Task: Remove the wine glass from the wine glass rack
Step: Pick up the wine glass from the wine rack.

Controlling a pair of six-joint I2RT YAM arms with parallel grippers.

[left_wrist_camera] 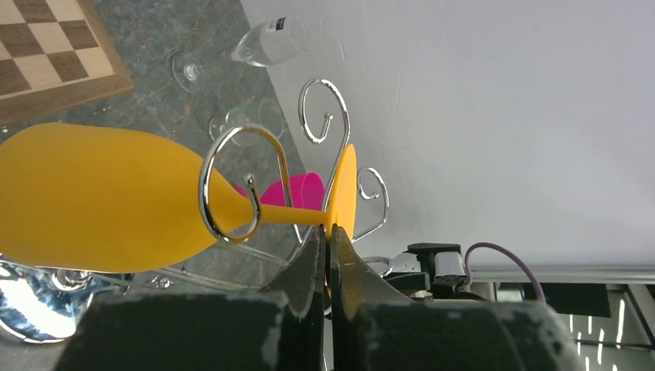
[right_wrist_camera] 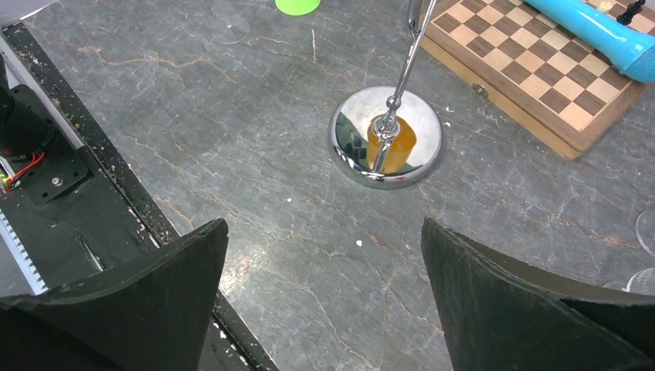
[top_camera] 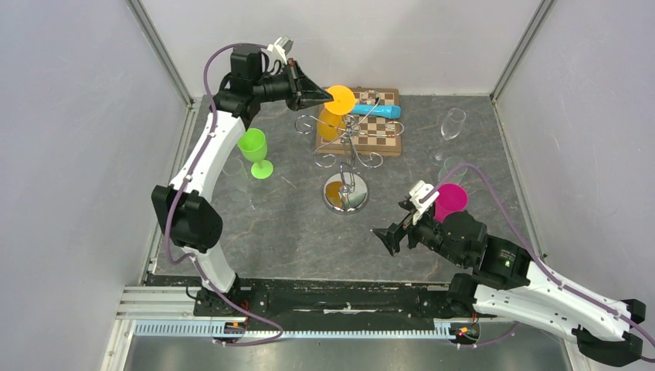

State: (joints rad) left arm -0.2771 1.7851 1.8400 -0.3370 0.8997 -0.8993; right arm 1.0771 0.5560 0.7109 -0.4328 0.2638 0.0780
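Left wrist cam: left gripper (left_wrist_camera: 328, 236) pinched on the foot of the orange wine glass (left_wrist_camera: 100, 201), stem hooked in a curl of the wine glass rack (left_wrist_camera: 229, 185) toward the bench's far edge. Nearer the near edge the right gripper (right_wrist_camera: 324, 224) gapes wide

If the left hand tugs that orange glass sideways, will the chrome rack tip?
Possibly: the wine glass rack is a thin pole on a small round base, so it looks top-heavy. The orange glass has its stem through a curled wire arm, so a snag could drag the rack. The right hand is open, off the base.
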